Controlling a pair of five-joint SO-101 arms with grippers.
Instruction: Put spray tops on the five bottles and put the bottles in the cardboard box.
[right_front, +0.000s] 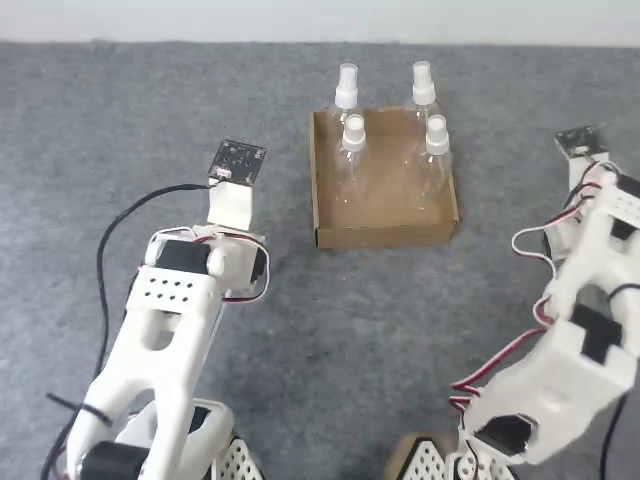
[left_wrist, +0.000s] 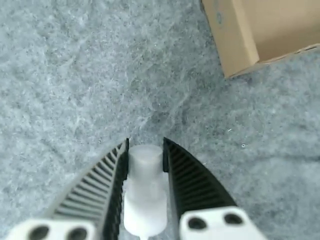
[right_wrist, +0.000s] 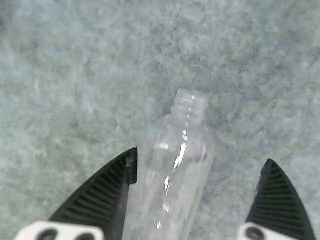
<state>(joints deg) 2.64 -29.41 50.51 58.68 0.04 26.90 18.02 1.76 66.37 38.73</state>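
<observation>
High view: box (right_front: 318, 185) holds bottles (right_front: 352, 150); left pincer (left_wrist: 145, 142) grips spray top (left_wrist: 145, 185); right pincer (right_wrist: 201, 156) released.

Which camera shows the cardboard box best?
The high view: it shows the whole box from above, with four capped bottles in it. The left wrist view catches just one corner. The right wrist view faces an uncapped bottle instead.

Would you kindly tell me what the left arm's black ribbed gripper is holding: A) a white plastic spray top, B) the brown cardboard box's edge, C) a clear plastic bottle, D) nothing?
A: the left wrist view shows the left gripper with its ribbed jaws pressed against both sides of a white plastic spray top, apart from the brown cardboard box.
</observation>
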